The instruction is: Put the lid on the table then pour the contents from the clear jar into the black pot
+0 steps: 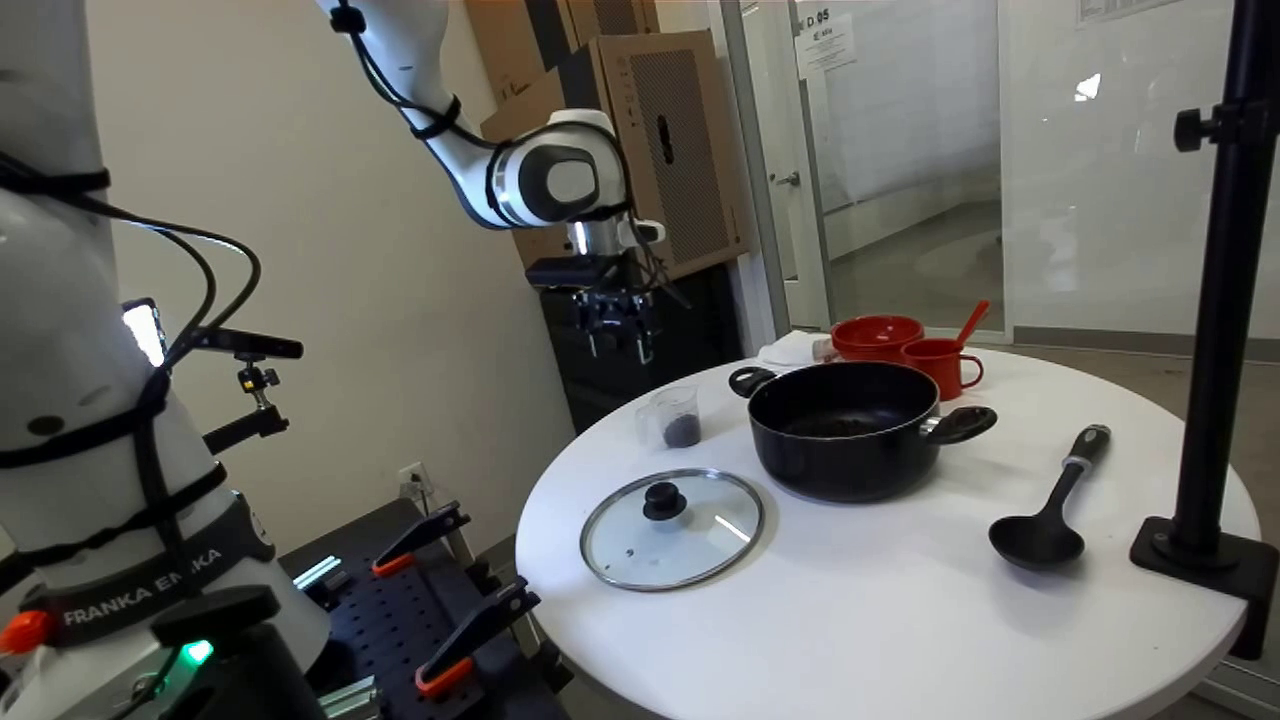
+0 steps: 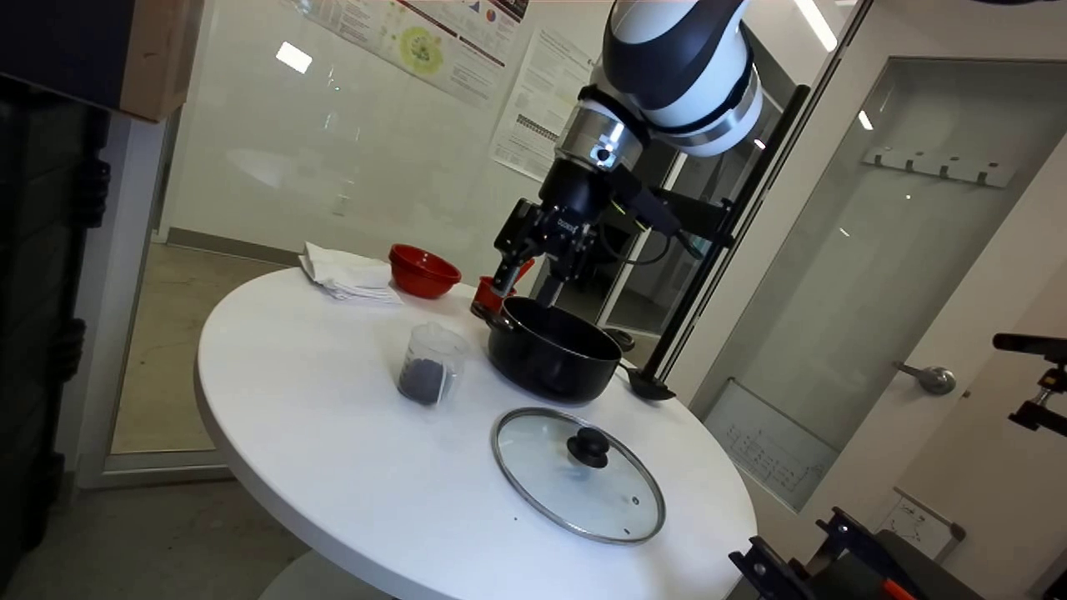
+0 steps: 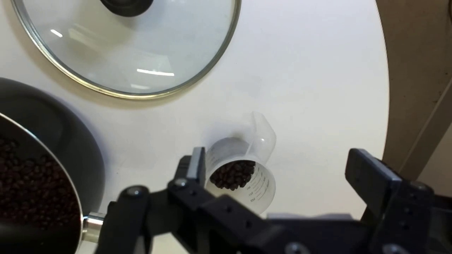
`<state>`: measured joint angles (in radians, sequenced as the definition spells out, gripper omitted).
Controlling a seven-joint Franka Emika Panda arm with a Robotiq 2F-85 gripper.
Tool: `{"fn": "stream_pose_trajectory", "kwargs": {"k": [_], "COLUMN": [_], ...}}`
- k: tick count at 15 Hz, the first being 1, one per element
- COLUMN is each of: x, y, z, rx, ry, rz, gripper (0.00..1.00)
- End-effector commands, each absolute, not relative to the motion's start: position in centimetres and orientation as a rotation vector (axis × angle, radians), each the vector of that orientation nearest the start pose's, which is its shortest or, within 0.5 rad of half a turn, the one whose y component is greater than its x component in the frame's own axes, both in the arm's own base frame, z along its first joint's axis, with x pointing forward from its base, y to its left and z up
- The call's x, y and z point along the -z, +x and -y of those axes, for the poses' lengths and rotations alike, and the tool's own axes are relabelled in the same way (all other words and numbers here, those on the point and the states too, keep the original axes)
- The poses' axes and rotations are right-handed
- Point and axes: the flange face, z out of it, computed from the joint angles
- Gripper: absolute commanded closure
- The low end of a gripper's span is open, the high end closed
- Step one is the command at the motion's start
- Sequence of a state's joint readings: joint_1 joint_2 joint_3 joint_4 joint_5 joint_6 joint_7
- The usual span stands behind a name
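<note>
Currently the gripper (image 3: 280,164) hangs above the table (image 3: 317,98), jaws spread wide, no grip on anything. Below it, well apart, the clear jar (image 3: 262,188) stands upright on the table, part-filled with dark beans (image 3: 232,174), its handle (image 3: 265,139) free. Expected handling: light, thin-walled, likely plastic with slight give, smooth enough to slip. Suggested hold: moderate squeeze across opposite walls, clear of the handle; beans may shift on tilting. Beyond are the black pot (image 1: 845,462), uncovered, more beans (image 3: 30,190) inside, and the lid (image 1: 672,548), already flat on the table.
</note>
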<state>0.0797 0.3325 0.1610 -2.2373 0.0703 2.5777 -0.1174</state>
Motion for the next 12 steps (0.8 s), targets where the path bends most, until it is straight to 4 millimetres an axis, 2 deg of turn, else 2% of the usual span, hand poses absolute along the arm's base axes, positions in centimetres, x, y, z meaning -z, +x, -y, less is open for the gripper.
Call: {"fn": "stream_pose_trajectory", "kwargs": {"k": [1,4,7,9,12], "x": [-20.7,-19.0,-17.6,-17.1,-17.1], "y": [53.8,54.7,55.4,56.3,57.8], "z": [-10.4,-7.9,-7.1,-8.2,-11.7], "rx": [-0.027,-0.065,-0.098,-0.11,-0.099], "ry": [-3.061,-3.06,-3.065,-3.058,-3.045], "rz": [0.299,0.133,0.057,0.072,0.153], "gripper": [0.0,0.0,0.0,0.0,0.0]}}
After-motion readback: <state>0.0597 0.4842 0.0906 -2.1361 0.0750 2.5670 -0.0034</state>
